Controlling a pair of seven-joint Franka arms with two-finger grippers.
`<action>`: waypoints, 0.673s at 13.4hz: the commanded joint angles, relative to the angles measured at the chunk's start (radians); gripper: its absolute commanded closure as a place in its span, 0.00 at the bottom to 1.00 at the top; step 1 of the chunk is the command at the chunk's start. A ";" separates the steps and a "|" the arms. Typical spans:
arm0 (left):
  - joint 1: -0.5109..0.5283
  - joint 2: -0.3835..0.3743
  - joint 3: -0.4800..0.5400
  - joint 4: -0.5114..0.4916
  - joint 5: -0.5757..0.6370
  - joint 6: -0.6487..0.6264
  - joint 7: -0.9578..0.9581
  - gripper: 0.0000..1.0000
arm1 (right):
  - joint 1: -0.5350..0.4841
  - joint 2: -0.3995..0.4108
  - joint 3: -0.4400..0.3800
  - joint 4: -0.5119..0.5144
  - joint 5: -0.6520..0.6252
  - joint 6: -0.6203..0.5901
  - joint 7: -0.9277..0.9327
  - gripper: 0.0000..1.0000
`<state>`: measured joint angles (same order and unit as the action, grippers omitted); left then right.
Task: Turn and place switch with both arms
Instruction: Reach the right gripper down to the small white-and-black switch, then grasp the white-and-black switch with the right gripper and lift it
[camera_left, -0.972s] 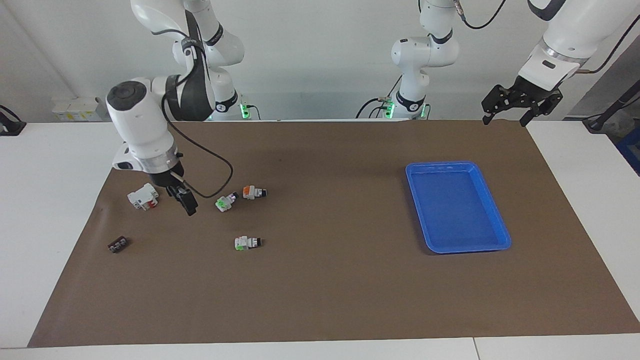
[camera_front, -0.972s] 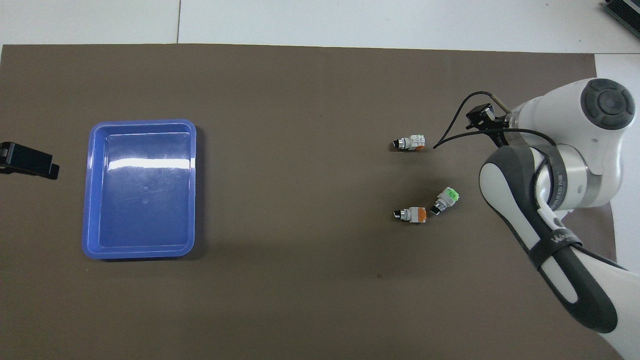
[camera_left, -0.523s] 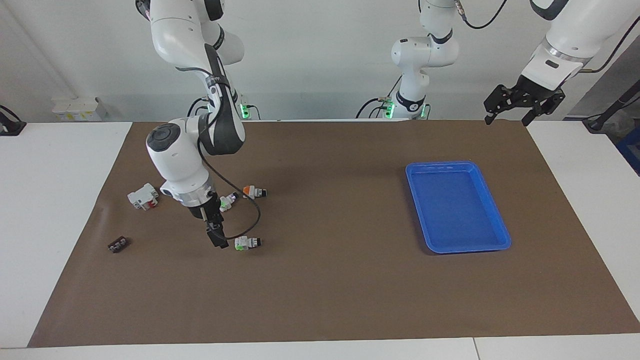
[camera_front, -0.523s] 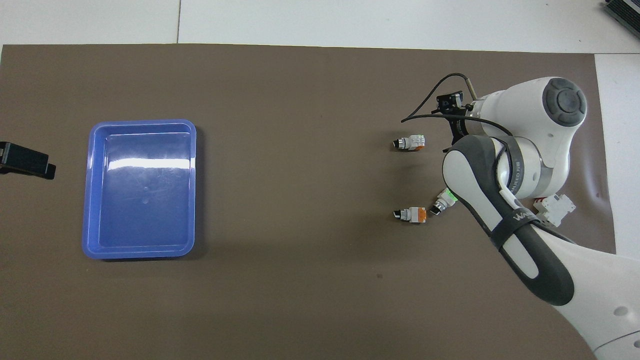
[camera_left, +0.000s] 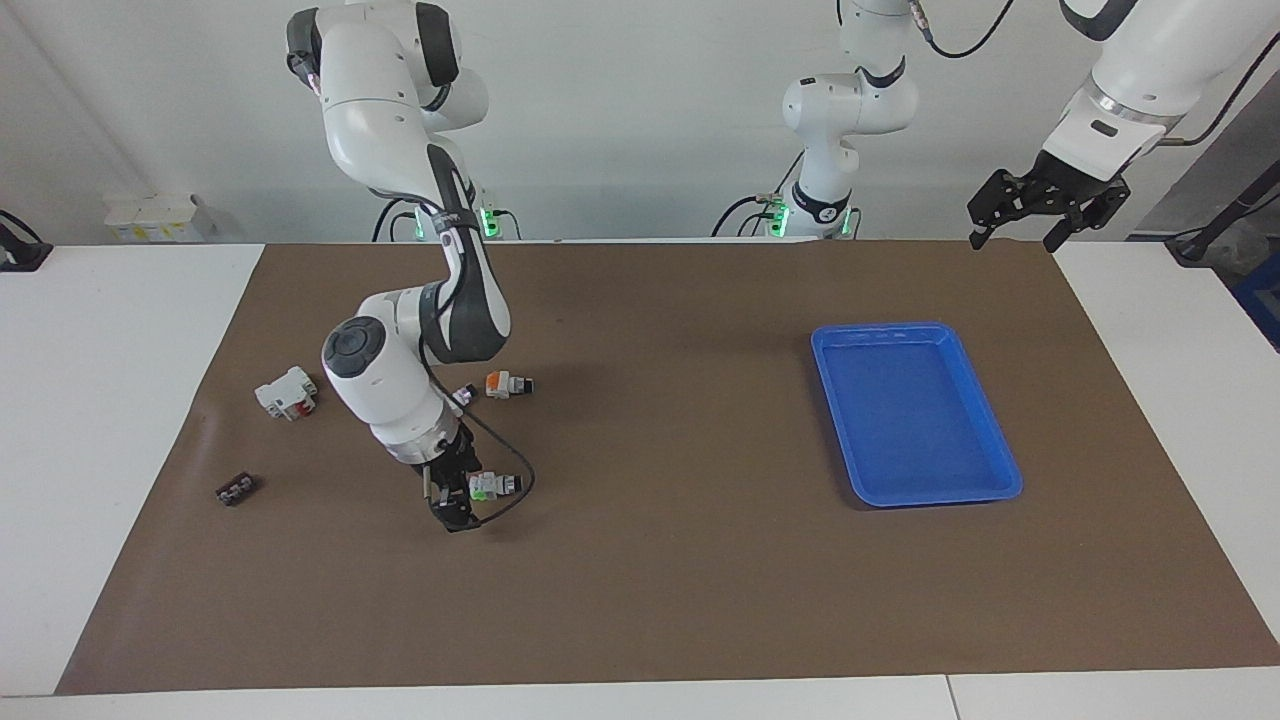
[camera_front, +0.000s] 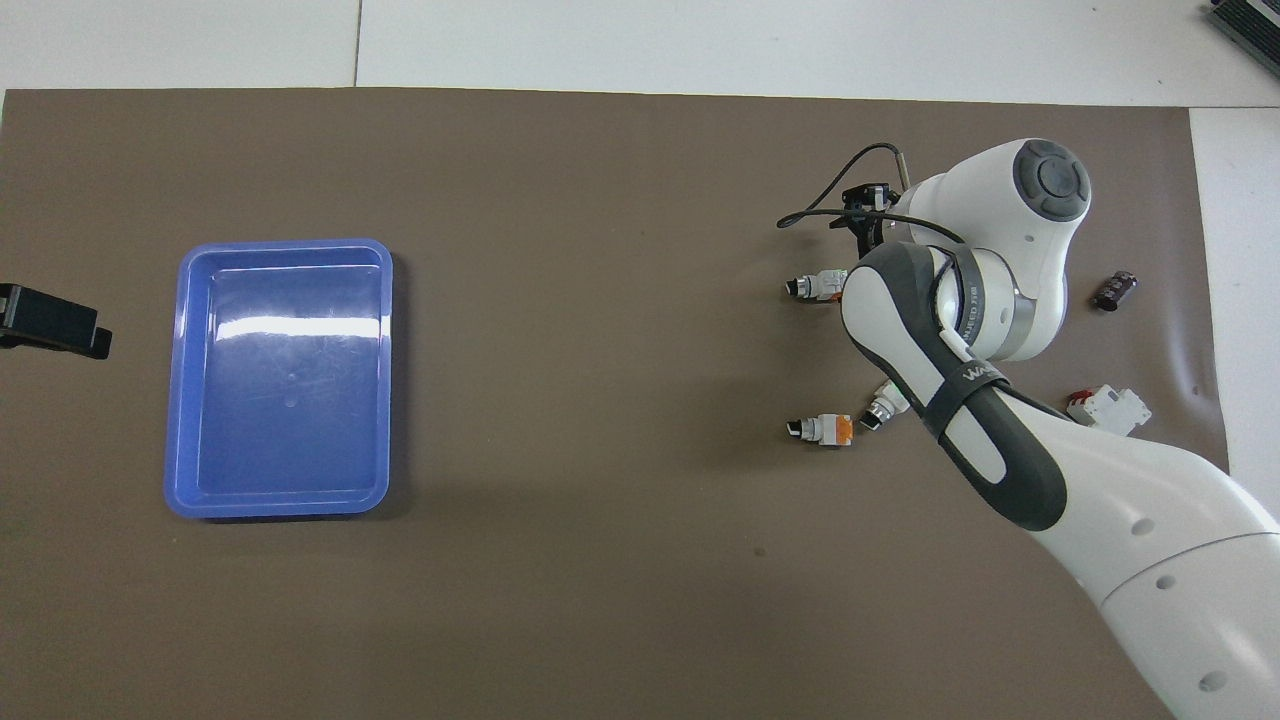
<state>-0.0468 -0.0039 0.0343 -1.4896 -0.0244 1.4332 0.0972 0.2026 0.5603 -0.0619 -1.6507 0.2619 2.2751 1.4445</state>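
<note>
Reaching: your right gripper (camera_left: 455, 497) sat low beside the switch (camera_left: 494, 486), at its pale green end; its fingers were spread; whether it touched, I could not tell.
Switch position: it lay on its side on the table (camera_left: 650, 580), toward the right arm's end, farther from the robots than the orange-ended switch (camera_left: 508, 384).
Waiting arm: your left gripper (camera_left: 1045, 205) hung high over the table's edge near the blue tray (camera_left: 1000, 462), fingers spread and empty.
Handling: I judged the switch light, rigid and smooth, so likely to skid or roll if nudged.
Grip: you would do best pinching the white body across its flat sides, not the black knob.
Count: three switches, one tray, one white breaker-like part (camera_left: 286, 393), one small dark part (camera_left: 236, 490), two arms.
</note>
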 joint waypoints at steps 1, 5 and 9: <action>-0.002 -0.027 0.004 -0.029 0.003 0.000 -0.010 0.00 | -0.012 0.003 0.005 0.026 0.074 -0.083 -0.078 0.00; -0.004 -0.027 0.002 -0.029 0.003 0.004 -0.008 0.00 | -0.012 0.006 0.005 0.022 0.082 -0.075 -0.108 0.21; -0.002 -0.027 0.006 -0.035 0.003 0.027 -0.013 0.00 | -0.017 0.015 0.004 0.026 0.105 -0.084 -0.105 1.00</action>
<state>-0.0468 -0.0039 0.0345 -1.4896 -0.0244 1.4353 0.0962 0.2019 0.5646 -0.0625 -1.6437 0.3338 2.2135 1.3699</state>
